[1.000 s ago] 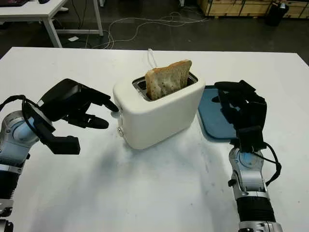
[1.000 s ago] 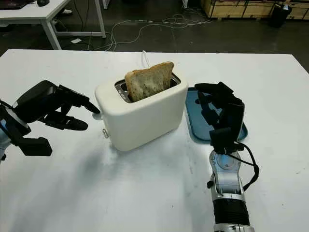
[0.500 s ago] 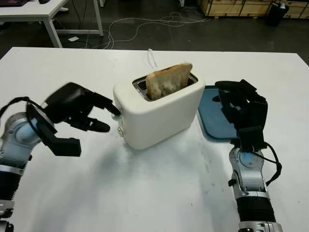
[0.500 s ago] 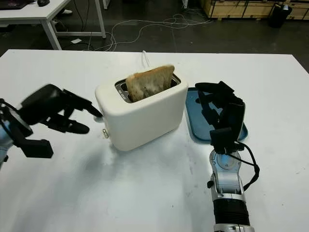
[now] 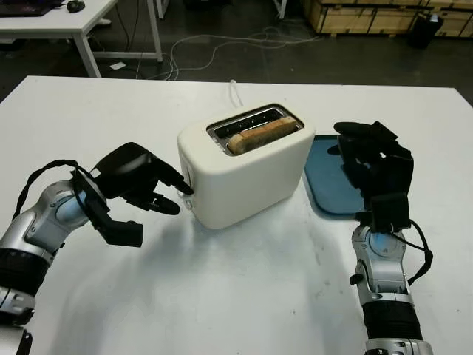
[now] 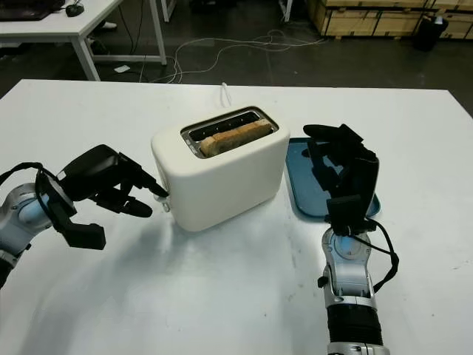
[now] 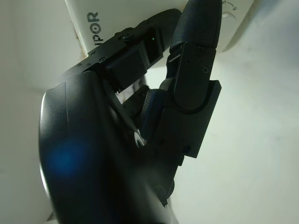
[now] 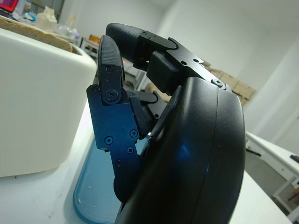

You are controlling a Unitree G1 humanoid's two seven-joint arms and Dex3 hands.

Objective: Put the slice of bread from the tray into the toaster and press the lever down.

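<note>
Nearest the robot, its two arms come up over the white desk; the left robot hand sits at the end face of the toaster, fingers curled, the upper fingertip pressed against the lever area low on that face, a second finger pointing at the toaster just below it without closing on anything; from the left wrist view the fingertip touches the cream shell beside some printed lettering, though the lever itself is hidden behind the finger. The right robot hand stands upright above the blue tray, holding nothing, fingers loosely bent, apart from the toaster's side. The tray lies flat on the desk just beside the toaster on the robot's right, partly hidden behind the right robot hand; no bread lies on what shows of it. The slice of bread sits sunk in the nearer slot of the toaster, only its top crust edge showing level with the rim; the farther slot is dark. A white cord runs from behind the toaster toward the far edge of the desk; beyond, cables trail on the dark floor, and another white table stands at the far left.
</note>
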